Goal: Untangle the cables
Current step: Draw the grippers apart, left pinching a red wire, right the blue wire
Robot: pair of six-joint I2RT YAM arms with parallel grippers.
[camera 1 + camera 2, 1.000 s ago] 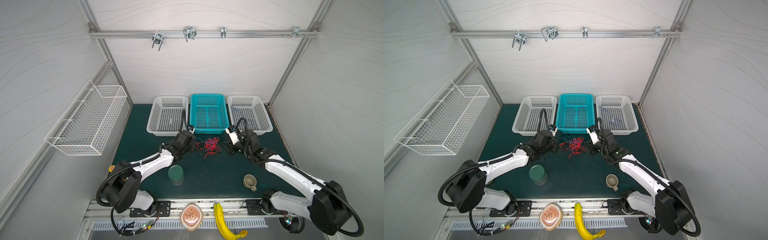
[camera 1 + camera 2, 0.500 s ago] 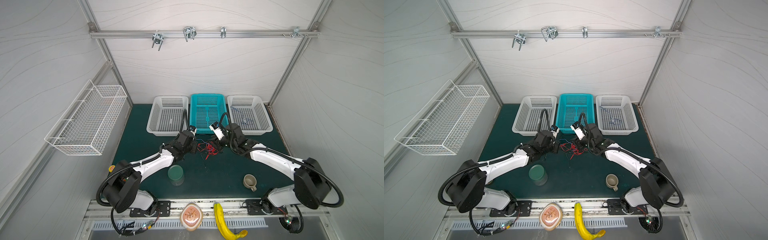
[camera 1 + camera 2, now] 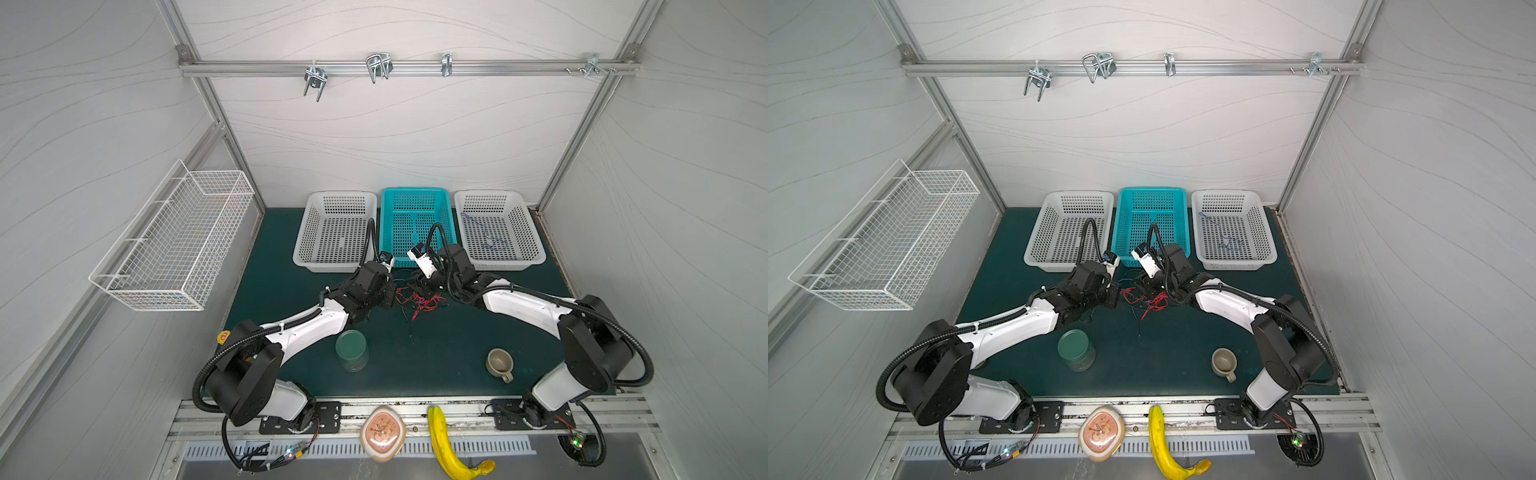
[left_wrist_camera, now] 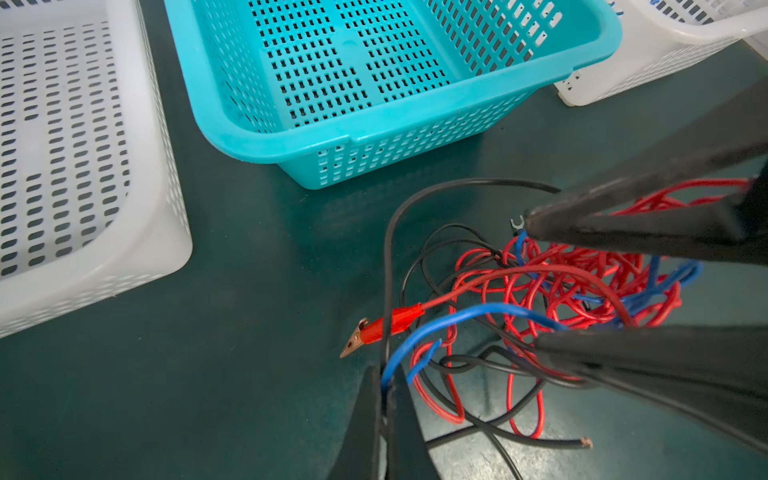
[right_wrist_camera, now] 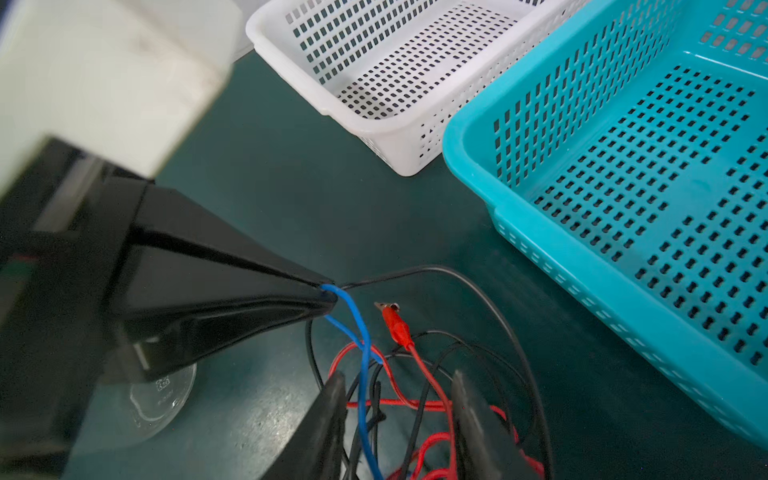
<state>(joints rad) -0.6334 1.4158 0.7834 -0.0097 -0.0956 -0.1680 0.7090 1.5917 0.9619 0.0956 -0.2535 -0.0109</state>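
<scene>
- We see the left gripper (image 4: 386,376) and right gripper (image 5: 397,386) tip to tip, close together, with the cables (image 3: 417,298) heaped between them.
- Just behind the heap, a teal basket (image 3: 415,190) and white baskets (image 3: 332,194) wall off the mat (image 3: 432,353).
- In front, we find bare mat lying open between a green jar (image 3: 351,351) and a mug (image 3: 500,365), which stand well apart.

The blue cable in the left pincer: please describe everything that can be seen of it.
This blue cable is a thin, plastic-coated wire. The shut left pincer pinches it at a bend near one end, leaving a short free tip. The long part arcs away, passes through the open right pincer, and enters the red-black tangle.
</scene>
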